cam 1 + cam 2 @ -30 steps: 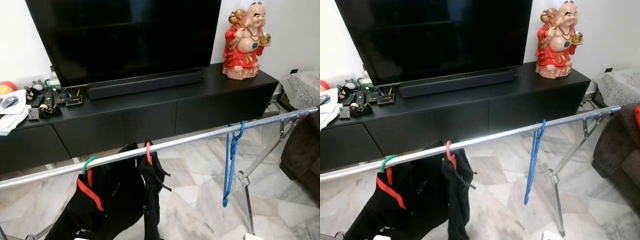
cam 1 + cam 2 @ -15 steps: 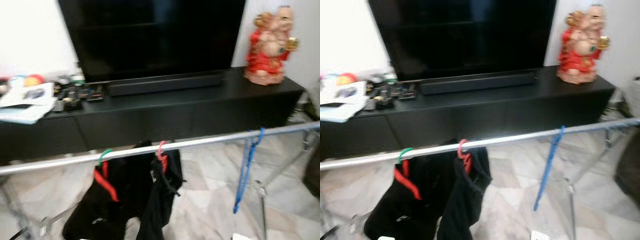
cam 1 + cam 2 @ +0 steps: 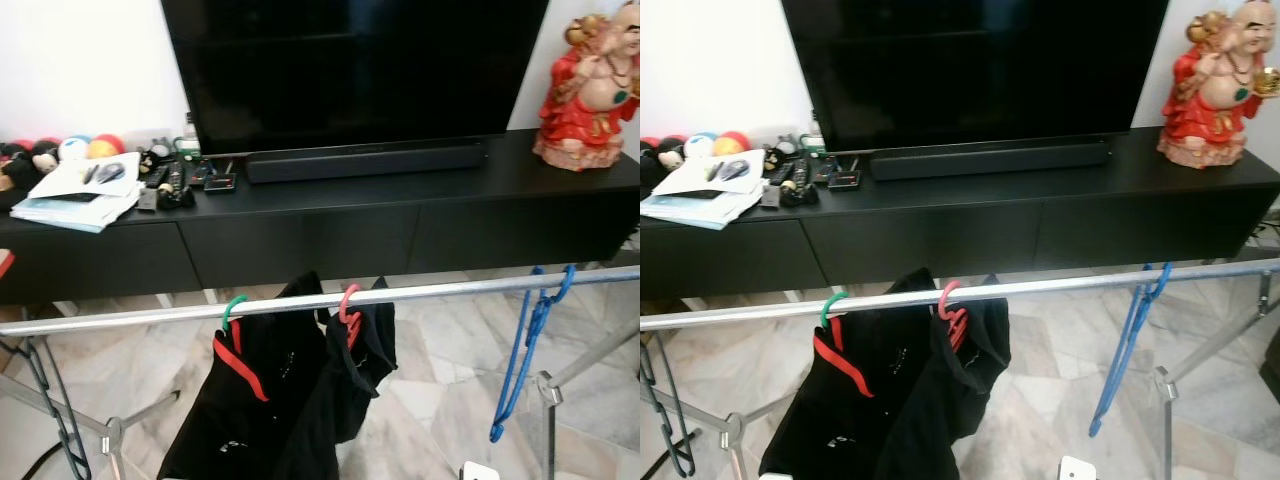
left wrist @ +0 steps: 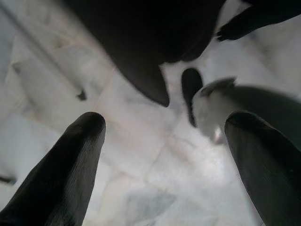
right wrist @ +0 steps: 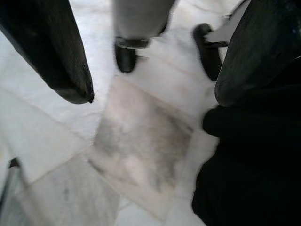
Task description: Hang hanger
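Crossing the left eye view, a chrome drying-rack rail point(image 3: 420, 292) carries, from its left end: a black hanger point(image 3: 52, 410) dangling low, a green hanger point(image 3: 232, 310) and a red hanger point(image 3: 349, 303) with black garments point(image 3: 290, 400), and an empty blue hanger point(image 3: 528, 350) near the right end. Behind: black TV console point(image 3: 330, 215), TV point(image 3: 355, 70), soundbar point(image 3: 365, 160), red laughing-Buddha figurine point(image 3: 592, 85) at console's right end, papers point(image 3: 75, 190) and remotes point(image 3: 165, 185) at left end.

Right eye view: same layout, marble floor point(image 3: 1040, 350) below.

Left wrist view: left gripper point(image 4: 164, 155) points down at marble tiles, fingers point(image 4: 70, 165) wide apart, nothing held; dark cloth point(image 4: 150, 42) beyond.

Right wrist view: right gripper point(image 5: 150, 70) over tiles, fingers point(image 5: 51, 47) spread, nothing held; black garment beside one finger.
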You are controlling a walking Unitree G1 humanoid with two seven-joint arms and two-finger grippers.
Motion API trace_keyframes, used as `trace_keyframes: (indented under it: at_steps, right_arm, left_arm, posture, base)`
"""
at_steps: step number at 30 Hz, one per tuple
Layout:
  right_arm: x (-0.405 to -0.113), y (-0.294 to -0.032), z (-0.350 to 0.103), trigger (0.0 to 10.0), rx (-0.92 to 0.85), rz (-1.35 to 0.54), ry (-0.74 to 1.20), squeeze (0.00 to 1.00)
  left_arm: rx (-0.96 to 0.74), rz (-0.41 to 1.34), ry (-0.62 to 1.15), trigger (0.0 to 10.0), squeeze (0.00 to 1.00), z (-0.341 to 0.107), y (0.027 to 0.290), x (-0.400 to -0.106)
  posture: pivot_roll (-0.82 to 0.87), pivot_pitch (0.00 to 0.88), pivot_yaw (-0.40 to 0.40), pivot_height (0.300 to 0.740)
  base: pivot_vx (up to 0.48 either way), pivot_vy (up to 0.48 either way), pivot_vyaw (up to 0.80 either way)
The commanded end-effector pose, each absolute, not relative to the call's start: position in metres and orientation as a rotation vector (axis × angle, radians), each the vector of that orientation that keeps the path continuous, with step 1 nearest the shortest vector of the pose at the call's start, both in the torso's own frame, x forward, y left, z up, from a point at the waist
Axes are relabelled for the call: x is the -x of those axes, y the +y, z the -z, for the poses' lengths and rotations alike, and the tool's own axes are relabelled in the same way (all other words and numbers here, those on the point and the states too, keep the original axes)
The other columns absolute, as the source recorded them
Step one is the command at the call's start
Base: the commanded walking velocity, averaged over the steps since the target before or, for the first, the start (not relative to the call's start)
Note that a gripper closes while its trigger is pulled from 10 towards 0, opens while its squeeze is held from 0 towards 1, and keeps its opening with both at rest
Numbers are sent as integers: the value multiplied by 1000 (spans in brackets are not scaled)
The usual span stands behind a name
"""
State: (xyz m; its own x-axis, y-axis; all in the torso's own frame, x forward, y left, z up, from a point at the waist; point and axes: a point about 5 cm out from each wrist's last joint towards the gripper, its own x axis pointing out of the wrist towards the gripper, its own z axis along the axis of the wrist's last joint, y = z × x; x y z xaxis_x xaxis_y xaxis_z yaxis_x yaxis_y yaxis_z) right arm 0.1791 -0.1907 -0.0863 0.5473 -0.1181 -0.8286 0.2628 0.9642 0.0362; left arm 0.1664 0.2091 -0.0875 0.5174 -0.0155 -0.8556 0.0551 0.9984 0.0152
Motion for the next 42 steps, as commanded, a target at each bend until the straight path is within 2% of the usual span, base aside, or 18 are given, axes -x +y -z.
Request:
trace_keyframes:
  at_steps: [1, 10, 19, 25, 42]
  right_arm:
    - [-178, -186, 88, 10000, -159, 210, 980, 0]
    - [-176, -185, 88, 10000, -160, 209, 988, 0]
    - [-176, -184, 89, 10000, -177, 217, 982, 0]
    - [-176, -186, 88, 10000, -176, 216, 978, 0]
    - [-176, -186, 88, 10000, -176, 216, 978, 0]
  left_arm:
    - [-56, 33, 1077, 10000, 0, 93, 214, -151]
    - [-57, 33, 1095, 10000, 0, 96, 212, -145]
    - [-65, 25, 1095, 10000, 0, 96, 217, -143]
    - [-63, 32, 1080, 10000, 0, 96, 209, -148]
    - [-63, 32, 1080, 10000, 0, 96, 209, -148]
  posture:
    - [0, 31, 57, 740]
    - [0, 35, 55, 740]
    - [-2, 36, 54, 740]
    - [-30, 35, 34, 740]
    - [-30, 35, 34, 740]
  base:
    - [0, 0, 800]
    - [0, 0, 761]
    - [0, 0, 0]
    - [0, 0, 0]
    - [0, 0, 0]
